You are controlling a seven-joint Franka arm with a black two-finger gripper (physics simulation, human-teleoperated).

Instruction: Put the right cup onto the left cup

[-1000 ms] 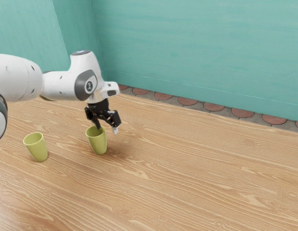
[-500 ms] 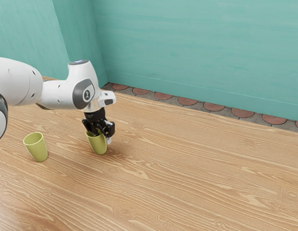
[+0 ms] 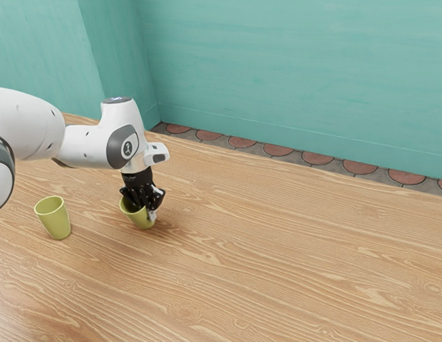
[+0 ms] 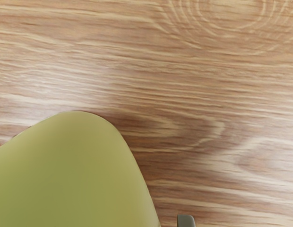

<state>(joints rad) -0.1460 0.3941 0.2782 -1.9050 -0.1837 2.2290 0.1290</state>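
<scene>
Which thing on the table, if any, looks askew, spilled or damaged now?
One thing looks askew: the cup at the tool appears tipped, its rim leaning toward the exterior view's left, perhaps because the tool pushes on it. The other cup seems to stand normally. I see no spill or damage.

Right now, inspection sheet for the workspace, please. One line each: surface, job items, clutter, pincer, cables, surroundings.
Surface: wood-grain table, bare wood showing around both cups.
Job items: left cup upright on the table; right cup under the pincer, looks tilted toward the exterior view's left; not stacked.
Clutter: nothing seen.
Pincer: down at the right cup's rim; grip can't be confirmed.
Cables: nothing seen.
Surroundings: teal wall, reddish floor tiles beyond the table edge.
</scene>
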